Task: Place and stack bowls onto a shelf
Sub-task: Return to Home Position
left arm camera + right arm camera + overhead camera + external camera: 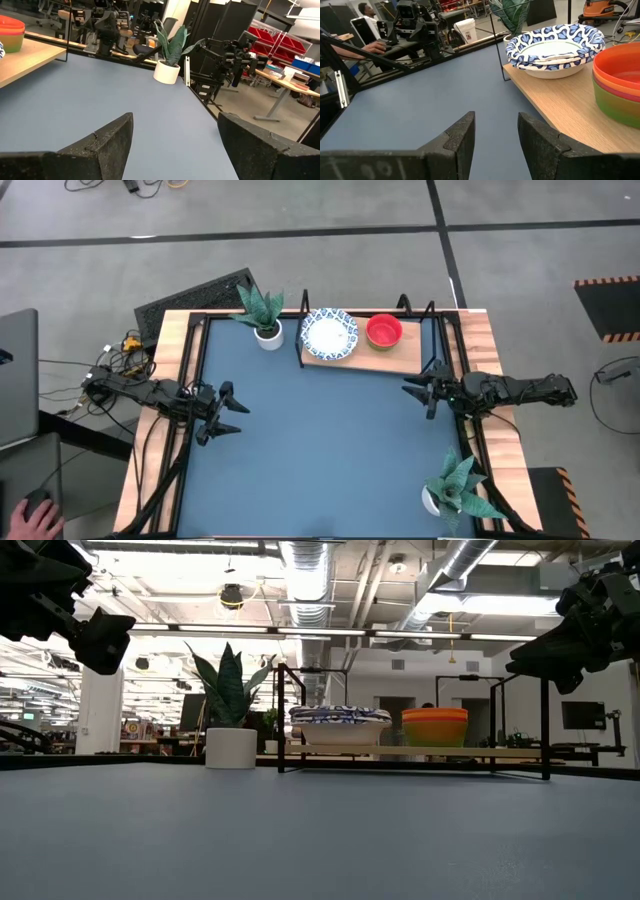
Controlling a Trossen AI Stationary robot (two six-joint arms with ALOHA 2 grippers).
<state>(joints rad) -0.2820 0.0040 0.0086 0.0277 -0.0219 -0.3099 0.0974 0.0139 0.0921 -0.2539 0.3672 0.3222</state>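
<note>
On the wooden shelf [395, 362] at the table's far edge sits a stack of white bowls with blue patterned rims [329, 333] and, to its right, a stack of coloured bowls with the red one on top [384, 330]. In the right wrist view the patterned bowls [555, 47] and the coloured stack [620, 80] rest on the board [560, 110]. My left gripper [232, 412] hovers open over the table's left side. My right gripper [418, 392] hovers open near the shelf's right end, below it in the high view. Both are empty.
A potted spiky plant [262, 315] stands left of the shelf at the far edge, another [455, 490] at the near right corner. A person's hand [35, 515] rests beyond the table's left side. The blue tabletop [320, 450] lies between the arms.
</note>
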